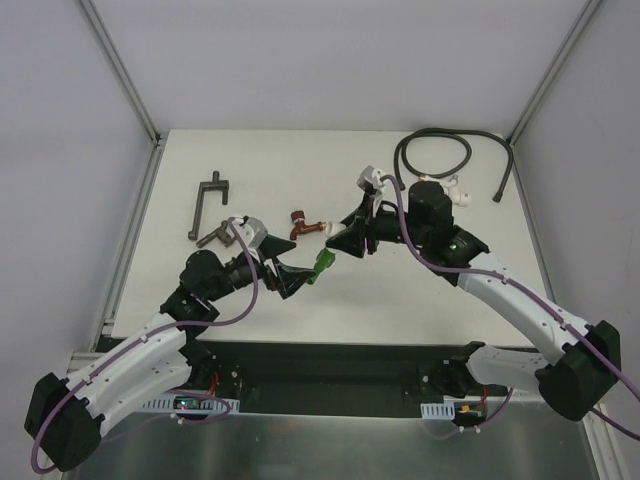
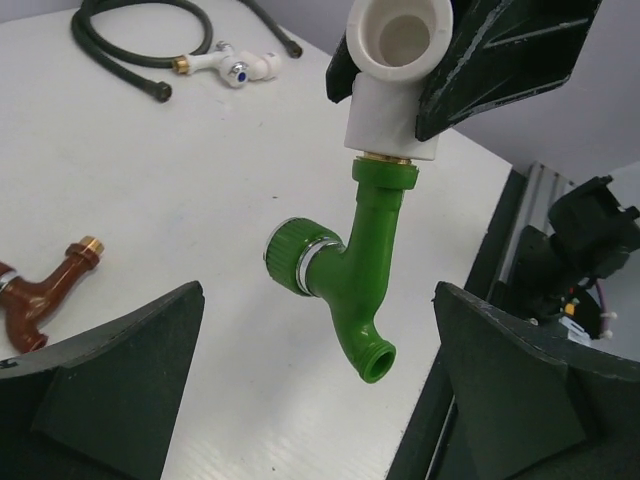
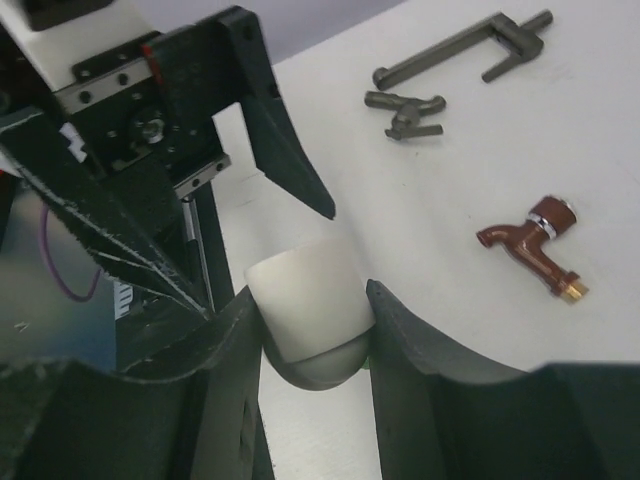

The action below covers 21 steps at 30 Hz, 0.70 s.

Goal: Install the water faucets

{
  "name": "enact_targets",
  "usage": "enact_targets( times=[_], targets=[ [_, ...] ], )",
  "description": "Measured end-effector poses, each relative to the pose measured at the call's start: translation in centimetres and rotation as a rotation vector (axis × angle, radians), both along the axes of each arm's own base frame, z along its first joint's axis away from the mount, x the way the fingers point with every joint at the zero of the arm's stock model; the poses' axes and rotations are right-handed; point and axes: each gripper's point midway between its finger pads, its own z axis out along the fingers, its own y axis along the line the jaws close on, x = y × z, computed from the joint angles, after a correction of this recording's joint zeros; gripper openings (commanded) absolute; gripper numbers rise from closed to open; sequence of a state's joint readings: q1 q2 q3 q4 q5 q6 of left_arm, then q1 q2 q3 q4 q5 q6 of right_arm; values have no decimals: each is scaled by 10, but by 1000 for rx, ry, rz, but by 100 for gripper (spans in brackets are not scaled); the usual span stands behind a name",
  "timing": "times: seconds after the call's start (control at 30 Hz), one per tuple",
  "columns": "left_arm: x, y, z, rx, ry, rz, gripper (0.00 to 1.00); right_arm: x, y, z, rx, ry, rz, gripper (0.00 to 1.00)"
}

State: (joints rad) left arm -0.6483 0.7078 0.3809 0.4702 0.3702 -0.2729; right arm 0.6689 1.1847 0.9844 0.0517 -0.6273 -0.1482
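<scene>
**Desk:** Who has the green faucet (image 2: pixel 360 290)?

**Photographer:** The right gripper (image 3: pixel 312 305), at one remove. Its fingers are clamped on the white elbow (image 2: pixel 395 70). The faucet's upper end sits in the elbow's lower opening, so the tap hangs spout-down above the table (image 1: pixel 420 290).

**Desk:** And the left gripper (image 2: pixel 318 300)?

**Photographer:** Spread wide. One finger stands to each side of the hanging faucet, touching neither it nor the elbow (bare table shows in both gaps in the left wrist view).

**Desk:** How deep is the thread?

**Photographer:** I cannot tell. Only a thin brass-coloured ring shows between the green collar and the white plastic.

**Desk:** The red faucet (image 3: pixel 530 240)?

**Photographer:** It lies on its side on the table with its brass end showing. Neither gripper touches it. From overhead it lies just beyond the two grippers, between them and the far edge.

**Desk:** What else is in shot?

**Photographer:** Two grey metal pieces (image 3: pixel 450 60) lie further left of the red faucet. A black hose (image 1: pixel 440 150) is looped at the far right corner, with a small white fitting (image 2: pixel 235 65) beside one of its ends.
</scene>
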Motion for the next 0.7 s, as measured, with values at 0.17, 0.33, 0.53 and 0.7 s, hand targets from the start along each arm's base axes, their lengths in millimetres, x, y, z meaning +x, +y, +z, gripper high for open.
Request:
enact_targets(
  times=[0.17, 0.33, 0.53, 0.7],
  targets=[
    [-17, -10, 11, -63, -28, -148, 99, -21, -1, 15, 48, -83, 116, 2],
    [-42, -20, 12, -74, -47, -316, 99, -45, -4, 17, 71, -149, 245, 2],
    [-55, -25, 8, -65, -48, -422, 99, -71, -9, 28, 111, -219, 371, 2],
    [-58, -30, -5, -42, 3, -478, 99, -86, -11, 34, 136, -263, 437, 2]
  ],
)
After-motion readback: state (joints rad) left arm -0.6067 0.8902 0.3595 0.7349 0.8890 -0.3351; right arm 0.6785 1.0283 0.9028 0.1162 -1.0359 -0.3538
